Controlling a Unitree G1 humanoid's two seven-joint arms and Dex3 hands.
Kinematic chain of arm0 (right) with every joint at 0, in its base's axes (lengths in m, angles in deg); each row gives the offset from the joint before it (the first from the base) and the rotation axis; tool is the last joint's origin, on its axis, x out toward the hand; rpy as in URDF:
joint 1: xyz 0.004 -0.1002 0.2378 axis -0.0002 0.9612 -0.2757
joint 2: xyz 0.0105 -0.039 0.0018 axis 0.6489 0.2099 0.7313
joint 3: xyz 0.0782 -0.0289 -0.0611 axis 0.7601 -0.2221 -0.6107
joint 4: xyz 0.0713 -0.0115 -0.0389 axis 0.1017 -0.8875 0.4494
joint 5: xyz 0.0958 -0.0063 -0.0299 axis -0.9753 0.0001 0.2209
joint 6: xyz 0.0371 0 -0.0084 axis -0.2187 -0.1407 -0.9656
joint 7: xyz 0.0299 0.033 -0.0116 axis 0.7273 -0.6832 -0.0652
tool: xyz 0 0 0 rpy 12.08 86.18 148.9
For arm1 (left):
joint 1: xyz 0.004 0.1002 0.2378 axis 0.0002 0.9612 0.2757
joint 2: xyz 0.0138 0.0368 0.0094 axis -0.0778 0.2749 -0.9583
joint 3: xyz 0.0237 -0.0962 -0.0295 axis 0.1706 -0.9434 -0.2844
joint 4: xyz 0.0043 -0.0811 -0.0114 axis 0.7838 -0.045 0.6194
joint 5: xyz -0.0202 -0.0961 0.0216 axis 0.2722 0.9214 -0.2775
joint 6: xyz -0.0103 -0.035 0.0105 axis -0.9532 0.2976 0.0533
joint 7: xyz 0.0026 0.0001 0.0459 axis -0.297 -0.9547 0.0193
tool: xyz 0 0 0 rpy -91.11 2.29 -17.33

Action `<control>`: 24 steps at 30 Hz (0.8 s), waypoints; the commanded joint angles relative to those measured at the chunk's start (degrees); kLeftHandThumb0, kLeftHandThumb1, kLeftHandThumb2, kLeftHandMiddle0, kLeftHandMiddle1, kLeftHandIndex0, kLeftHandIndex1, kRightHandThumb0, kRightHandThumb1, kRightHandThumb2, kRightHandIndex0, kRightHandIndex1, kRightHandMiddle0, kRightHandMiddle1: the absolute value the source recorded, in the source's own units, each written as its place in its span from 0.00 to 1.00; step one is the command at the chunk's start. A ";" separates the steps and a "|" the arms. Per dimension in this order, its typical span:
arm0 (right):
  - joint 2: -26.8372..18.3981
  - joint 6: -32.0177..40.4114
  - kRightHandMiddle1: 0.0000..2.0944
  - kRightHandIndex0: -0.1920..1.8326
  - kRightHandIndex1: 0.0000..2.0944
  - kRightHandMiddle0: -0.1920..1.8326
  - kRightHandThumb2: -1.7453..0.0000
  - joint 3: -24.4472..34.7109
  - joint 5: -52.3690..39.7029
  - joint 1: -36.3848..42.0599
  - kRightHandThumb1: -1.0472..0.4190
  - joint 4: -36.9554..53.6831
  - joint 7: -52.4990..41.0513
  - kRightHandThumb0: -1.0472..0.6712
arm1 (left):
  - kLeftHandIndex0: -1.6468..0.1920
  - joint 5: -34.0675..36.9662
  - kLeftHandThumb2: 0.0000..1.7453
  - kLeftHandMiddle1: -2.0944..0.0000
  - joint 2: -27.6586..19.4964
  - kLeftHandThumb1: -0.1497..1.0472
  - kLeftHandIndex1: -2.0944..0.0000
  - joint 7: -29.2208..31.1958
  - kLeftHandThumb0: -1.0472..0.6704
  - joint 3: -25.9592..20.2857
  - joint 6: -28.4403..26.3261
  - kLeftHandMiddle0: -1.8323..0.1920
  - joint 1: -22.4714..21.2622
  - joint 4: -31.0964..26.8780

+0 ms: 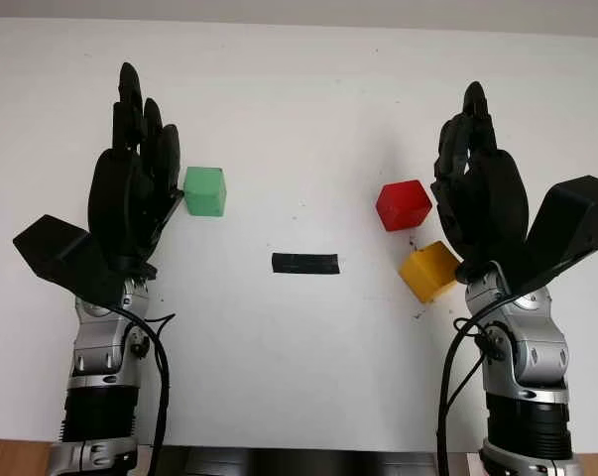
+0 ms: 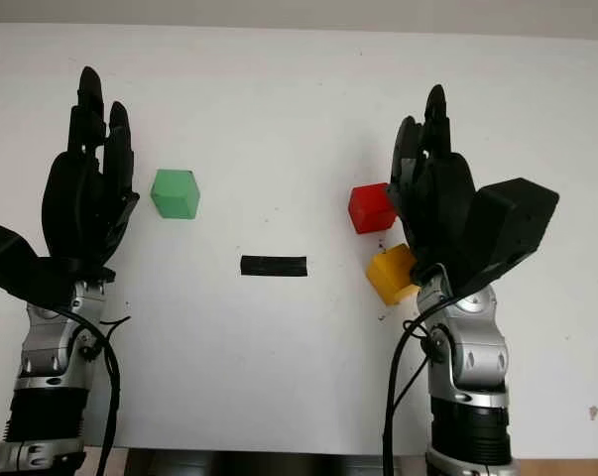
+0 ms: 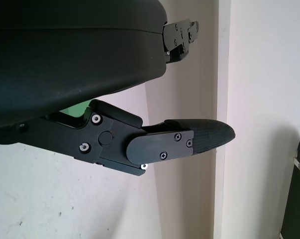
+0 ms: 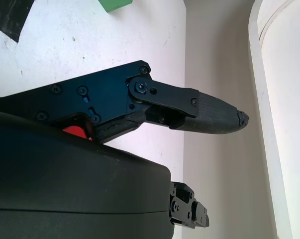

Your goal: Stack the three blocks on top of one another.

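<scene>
No block was stacked. The left robot hand (image 1: 130,188), open, stood just beside the green block (image 1: 205,191). The right robot hand (image 1: 480,193), open, stood beside the red block (image 1: 403,205) and yellow block (image 1: 428,271) on the desk (image 1: 299,99). These two lay near together; a careless grasp could knock either one aside.
</scene>
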 commanded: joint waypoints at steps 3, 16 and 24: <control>-0.10 -0.74 0.00 0.00 0.00 0.00 0.62 0.09 -0.15 0.14 0.00 0.01 -0.19 0.19 | 1.00 0.16 0.29 0.98 0.38 1.00 1.00 -0.32 0.20 -0.08 0.44 1.00 -0.23 -0.07; -1.87 -2.95 0.00 0.00 0.00 0.00 0.62 0.42 1.03 -0.75 0.00 -0.61 -0.94 0.20 | 1.00 -0.79 0.29 0.98 0.41 1.00 0.99 -0.74 0.20 0.06 1.72 1.00 -0.56 1.12; -16.86 -2.26 0.05 0.08 0.05 0.10 0.95 -1.78 13.60 -7.76 0.04 -0.37 -4.87 0.21 | 1.00 -0.08 0.29 0.99 0.58 1.00 1.00 0.12 0.20 0.17 1.09 1.00 -0.70 1.15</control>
